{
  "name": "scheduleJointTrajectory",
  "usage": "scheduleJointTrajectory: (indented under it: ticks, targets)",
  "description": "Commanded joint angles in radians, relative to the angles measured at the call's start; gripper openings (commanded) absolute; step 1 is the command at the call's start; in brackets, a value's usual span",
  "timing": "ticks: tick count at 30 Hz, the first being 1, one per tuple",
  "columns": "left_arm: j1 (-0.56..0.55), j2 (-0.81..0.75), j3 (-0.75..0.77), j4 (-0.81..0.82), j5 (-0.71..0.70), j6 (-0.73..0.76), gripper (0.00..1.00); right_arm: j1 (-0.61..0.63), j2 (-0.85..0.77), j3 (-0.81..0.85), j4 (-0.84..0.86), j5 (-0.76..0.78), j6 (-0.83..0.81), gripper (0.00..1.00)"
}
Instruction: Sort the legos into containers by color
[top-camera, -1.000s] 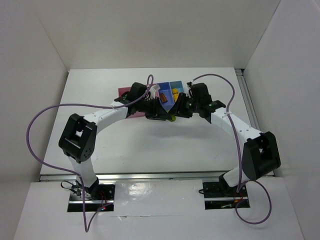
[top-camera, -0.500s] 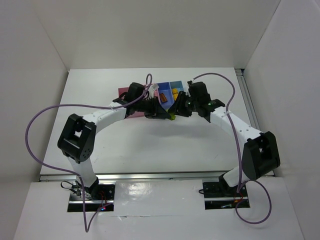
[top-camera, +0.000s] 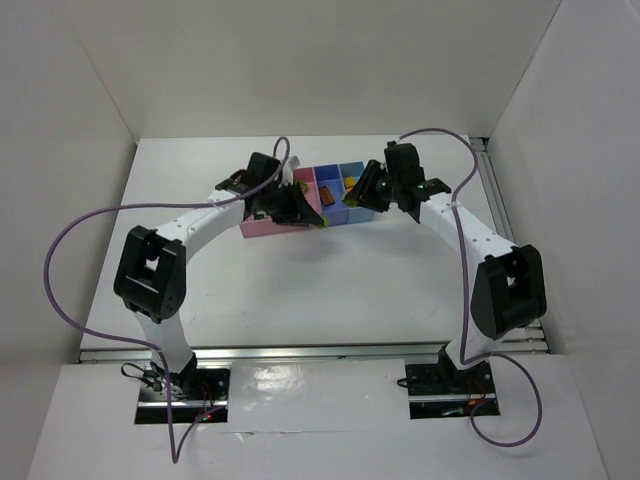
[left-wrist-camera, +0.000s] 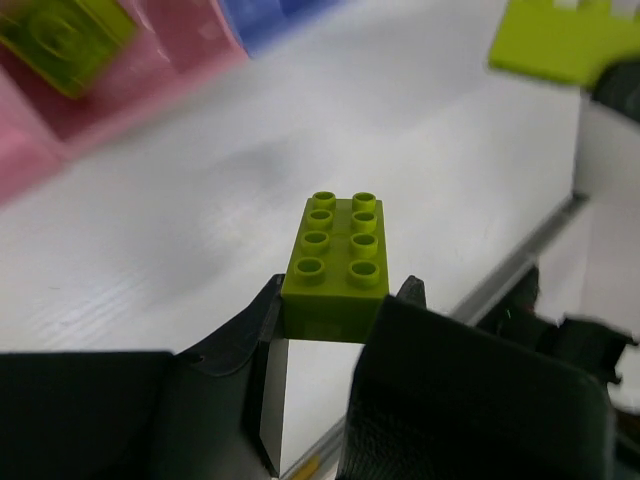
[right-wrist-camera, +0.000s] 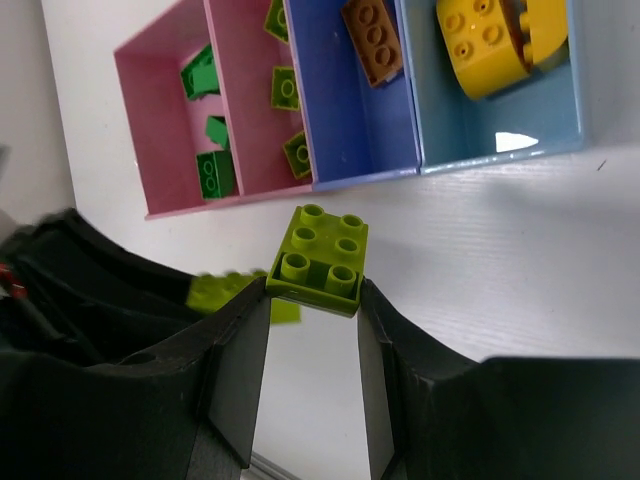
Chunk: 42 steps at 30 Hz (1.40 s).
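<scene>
Nearly done, we reckon: left hand (left-wrist-camera: 335, 300) grips long lime lego (left-wrist-camera: 336, 250), right hand (right-wrist-camera: 313, 300) shorter lime lego (right-wrist-camera: 320, 255) (both unbinned).

Greens, pinks and blues on plain white table (right-wrist-camera: 520, 250).
Lime green: eight-stud brick (left-wrist-camera: 335, 265) in black left gripper (left-wrist-camera: 335, 305), six-stud brick (right-wrist-camera: 320, 258) in black right gripper (right-wrist-camera: 312, 305). Left to right: dark green bricks (right-wrist-camera: 213, 172) in wide pink bin (right-wrist-camera: 165, 120), lime bricks (right-wrist-camera: 286, 88) in narrow pink bin (right-wrist-camera: 245, 130), orange-brown brick (right-wrist-camera: 372, 40) in blue-purple bin (right-wrist-camera: 350, 120), yellow pieces (right-wrist-camera: 485, 40) in light blue bin (right-wrist-camera: 460, 125).
</scene>
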Motion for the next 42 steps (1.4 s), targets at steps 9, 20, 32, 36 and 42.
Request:
scheduleJointTrajectory:
  ticks: [9,20,32,36,42]
  targets:
    - [0.022,0.245,0.591,-0.353,-0.455,-0.013,0.00,-0.014,-0.006,0.054,0.049,0.028,-0.022,0.16]
    - [0.041,0.381,0.753,-0.425,-0.463,-0.022,0.28,-0.014,-0.016,0.026,0.069,-0.009,-0.040,0.20]
    - [0.031,0.284,0.756,-0.443,-0.473,0.021,0.68,0.025,0.135,0.175,0.034,-0.108,-0.097,0.20]
    - [0.082,0.211,0.768,-0.492,-0.526,-0.003,0.69,0.064,0.224,0.281,0.003,-0.057,-0.129,0.20]
    - [0.208,0.021,0.559,-0.481,-0.500,-0.079,0.69,0.103,0.375,0.435,0.037,-0.009,-0.140,0.21]
